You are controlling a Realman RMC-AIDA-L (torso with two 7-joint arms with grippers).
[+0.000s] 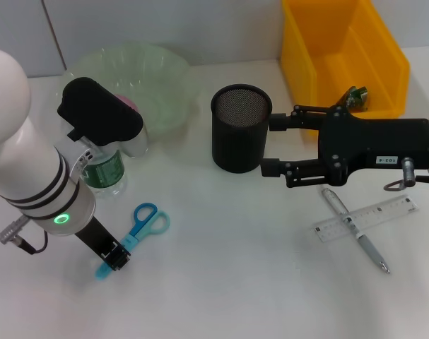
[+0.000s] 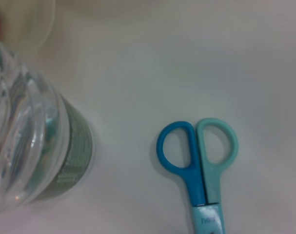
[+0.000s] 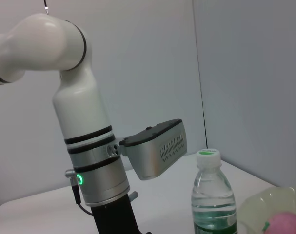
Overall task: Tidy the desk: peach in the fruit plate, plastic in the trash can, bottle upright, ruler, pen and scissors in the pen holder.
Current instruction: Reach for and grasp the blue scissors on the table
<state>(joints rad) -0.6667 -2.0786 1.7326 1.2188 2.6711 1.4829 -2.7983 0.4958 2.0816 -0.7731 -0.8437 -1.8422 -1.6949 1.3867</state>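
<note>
The blue scissors [image 1: 145, 219] [image 2: 199, 161] lie flat on the white desk, and my left gripper [image 1: 112, 257] is down over their blade end. The bottle [image 1: 105, 171] [image 2: 35, 151] [image 3: 213, 195] stands upright just behind them. A pink peach [image 1: 127, 103] [image 3: 286, 223] sits in the green fruit plate [image 1: 165, 74] [image 3: 265, 204]. My right gripper [image 1: 271, 145] is open, its tips at the right side of the black mesh pen holder [image 1: 240, 131]. The ruler [image 1: 367, 218] and pen [image 1: 354, 229] lie crossed at the front right. The plastic [image 1: 356, 97] is in the yellow trash can [image 1: 341, 49].
The left arm's white body [image 1: 23, 155] [image 3: 84, 141] towers over the desk's left side, close to the bottle and plate. A cable loop [image 1: 396, 185] hangs off the right wrist above the ruler.
</note>
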